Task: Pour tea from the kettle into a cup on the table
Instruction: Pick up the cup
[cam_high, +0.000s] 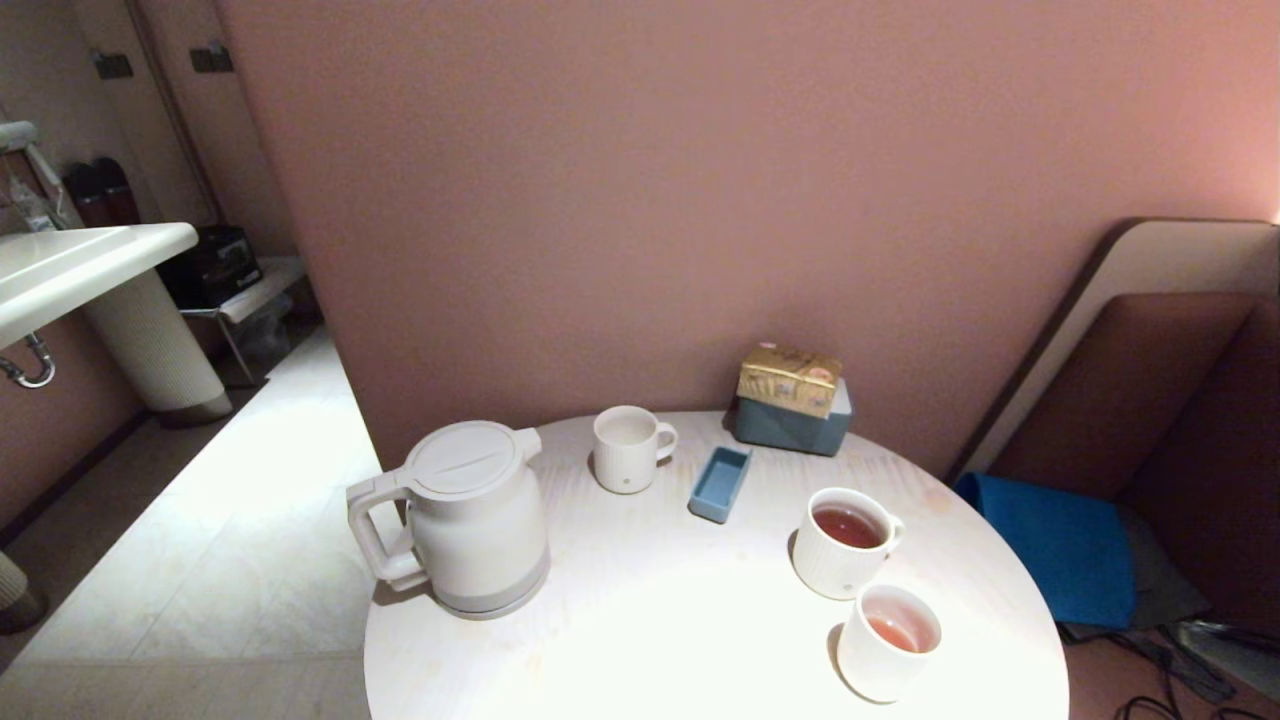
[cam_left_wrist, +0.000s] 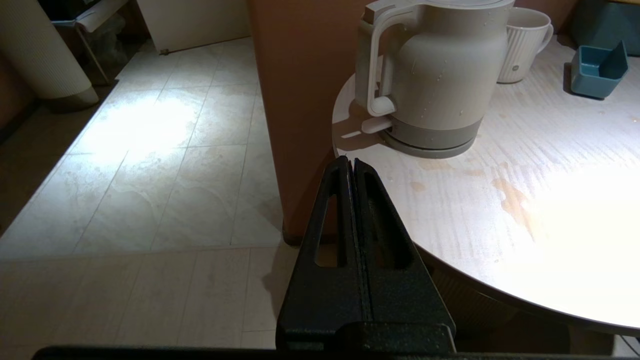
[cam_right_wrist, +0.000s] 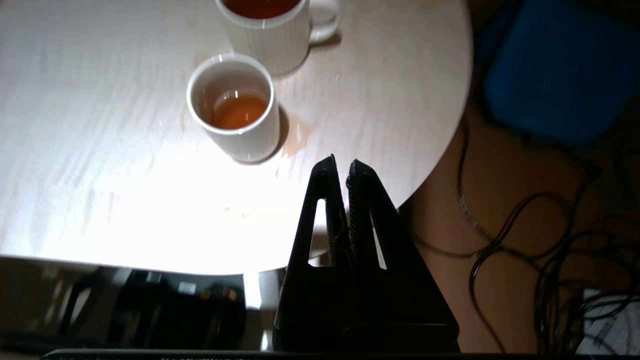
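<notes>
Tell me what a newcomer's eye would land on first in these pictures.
First, the big cream-white kettle standing at the left edge of the round table, handle pointing out over the floor. Then the tea: a ribbed mug nearly full and, nearer the robot, a plain cup with just a little, both at the right side.

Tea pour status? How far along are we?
Done: nothing certain. The cup holds a little tea; the ribbed mug is fuller. In hand: nothing. Both hands are shut and empty, the left hand off the table's edge near the kettle, the right hand near the cup. Left: grasp kettle, pour.
</notes>
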